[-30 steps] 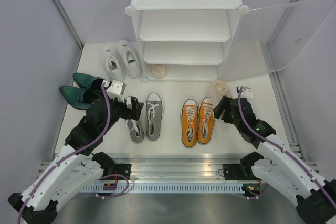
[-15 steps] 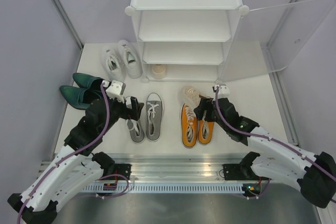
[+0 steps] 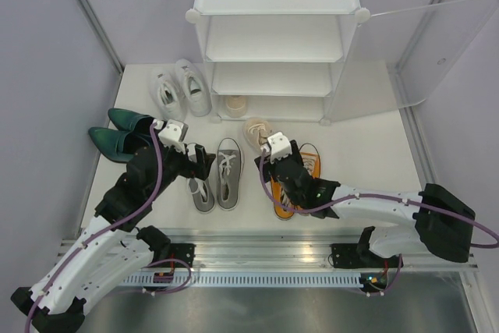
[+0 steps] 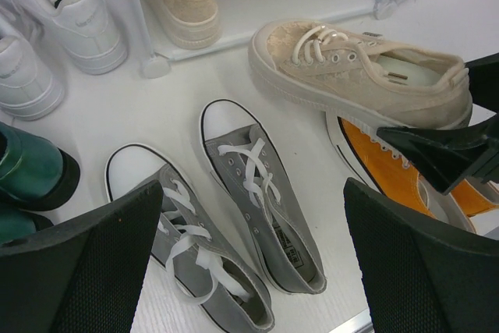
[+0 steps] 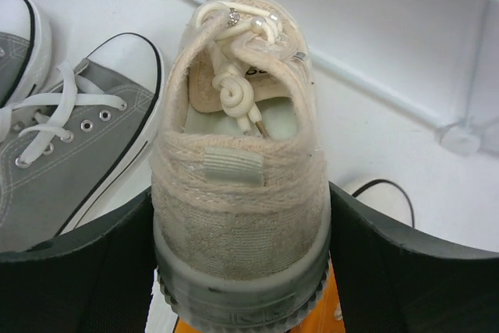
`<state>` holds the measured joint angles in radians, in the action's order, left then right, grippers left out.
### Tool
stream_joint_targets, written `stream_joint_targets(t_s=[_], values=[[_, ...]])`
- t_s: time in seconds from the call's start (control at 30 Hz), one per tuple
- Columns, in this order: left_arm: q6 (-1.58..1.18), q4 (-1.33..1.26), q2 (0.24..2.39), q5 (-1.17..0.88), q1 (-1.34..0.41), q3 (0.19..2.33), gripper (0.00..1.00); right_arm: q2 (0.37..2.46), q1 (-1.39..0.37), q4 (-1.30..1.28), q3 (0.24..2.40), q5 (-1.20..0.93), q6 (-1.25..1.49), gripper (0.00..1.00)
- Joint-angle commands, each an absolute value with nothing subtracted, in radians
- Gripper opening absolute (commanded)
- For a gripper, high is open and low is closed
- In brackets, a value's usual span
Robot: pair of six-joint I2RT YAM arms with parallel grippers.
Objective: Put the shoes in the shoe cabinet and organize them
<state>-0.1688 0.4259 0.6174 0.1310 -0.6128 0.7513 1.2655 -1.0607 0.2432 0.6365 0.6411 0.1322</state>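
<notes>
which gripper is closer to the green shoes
Left. The left gripper hangs open over the grey pair, just right of the green shoes. The right gripper is farther right, past the grey pair, shut on a cream shoe above the orange pair.

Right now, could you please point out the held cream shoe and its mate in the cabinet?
held cream shoe [image 5: 238, 216]: right wrist view, on its heel.
cream shoe in the cabinet [image 4: 183, 1]: left wrist view, on its fabric upper.

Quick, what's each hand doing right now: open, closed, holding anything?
Left hand: open, holding nothing.
Right hand: closed on the cream shoe, at its heel.
</notes>
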Motion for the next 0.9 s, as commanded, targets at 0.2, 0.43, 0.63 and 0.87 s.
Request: stream_joint_targets(t_s=[0.2, 0.43, 0.63, 0.87], values=[[-0.132, 0.433, 0.618, 0.101, -0.62, 0.792, 1.0, 1.446, -1.147, 0.574, 0.755, 0.982, -0.245, 0.01], [-0.132, 0.433, 0.617, 0.098, -0.621, 0.793, 1.0, 1.514, -1.106, 0.673, 0.765, 0.989, -0.27, 0.01], [-0.132, 0.433, 0.617, 0.097, -0.623, 0.792, 1.0, 1.566, -1.02, 0.701, 0.788, 0.93, -0.213, 0.01], [-0.13, 0.434, 0.614, 0.091, -0.626, 0.793, 1.0, 1.609, -0.919, 0.716, 0.795, 0.836, -0.065, 0.01]])
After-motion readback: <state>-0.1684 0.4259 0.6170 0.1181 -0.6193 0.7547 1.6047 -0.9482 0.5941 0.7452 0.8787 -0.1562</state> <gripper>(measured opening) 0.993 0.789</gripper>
